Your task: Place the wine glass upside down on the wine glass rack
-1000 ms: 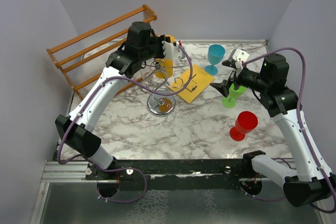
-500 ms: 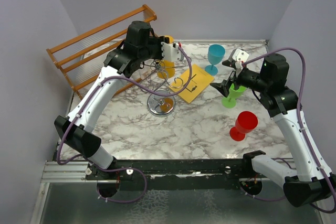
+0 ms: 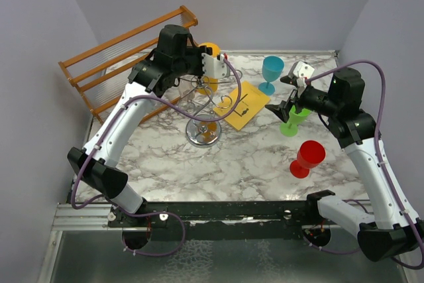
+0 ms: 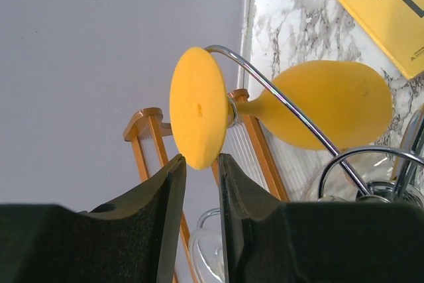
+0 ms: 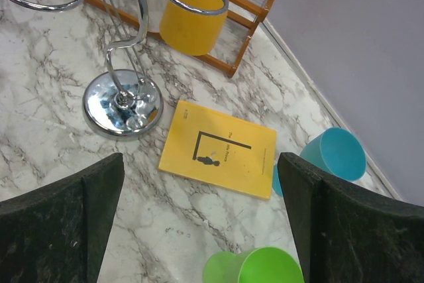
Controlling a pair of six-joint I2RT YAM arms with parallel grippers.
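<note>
Nearest the arm bases: red glass (image 3: 307, 158) stands upright on the marble table (image 3: 252, 170), right side, nothing touching it.

Right gripper (image 3: 286, 97) hangs over the right-middle of the table. Its fingers (image 5: 66, 217) are spread about as wide as they go and hold nothing. The green glass (image 3: 291, 124) stands upright just below and beside it. In the right wrist view its rim sits low between the two fingers, clear of both.

Mid-table: round shiny base of the wine glass rack (image 3: 202, 132) sits on the marble, with the post rising and the curled chrome arms fanning out. A yellow book (image 3: 242, 104) lies flat just right of the base. A blue glass (image 3: 270, 71) stands upright beyond the book, near the back edge.

The left arm reaches over the rack to its far side. Left gripper (image 4: 201, 158) is open only a narrow slit. The gap is plain in the left wrist view, with wall visible through it.

The wine glass (image 4: 324, 104), yellow-orange, hangs upside down on the rack. Its stem sits in a chrome loop, foot on top, bowl hanging mouth-down on the rack's far side. The rim of the foot sits right at the mouth of the left fingers' gap. The foot is much thinner than the gap, so it doesn't look clamped. Can't tell whether either pad touches it.

Furthest back: the orange-brown slatted wooden rack (image 3: 119, 54) stands at the back-left corner by the wall, behind the hanging bowl.
</note>
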